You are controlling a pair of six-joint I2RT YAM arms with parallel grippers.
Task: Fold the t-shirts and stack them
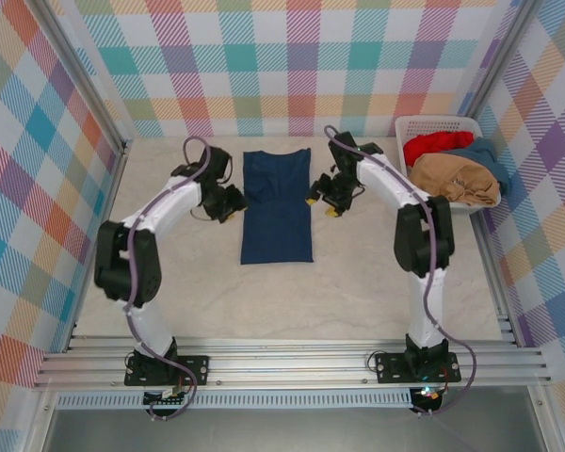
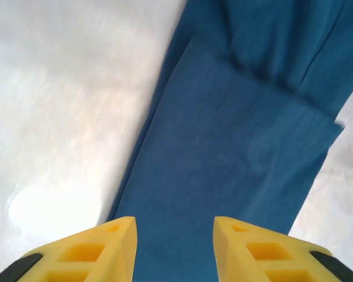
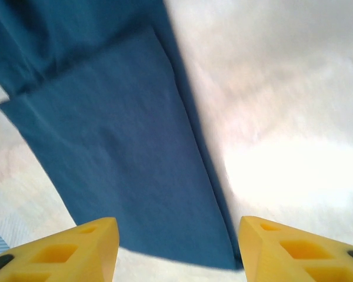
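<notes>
Just off the left long edge of the navy blue cotton t-shirt [image 1: 277, 207], the left gripper [image 2: 175, 226] hovers with its yellow fingers spread and nothing between them but cloth lying flat below. The shirt lies as a narrow lengthwise strip with both sides turned in, probably ready for a cross fold. Just off its right edge, the right gripper [image 3: 177, 226] stands the same way, jaws apart and empty. The two flank the shirt so that each can take a side of one end together. Both long edges lie straight, with bare marbled beige tabletop [image 1: 358, 292] on every side. Well to the shirt's right, the white slatted plastic basket [image 1: 431, 122] holds the red [image 1: 438, 143], tan [image 1: 457, 179] and teal-blue [image 1: 490, 155] tees.
</notes>
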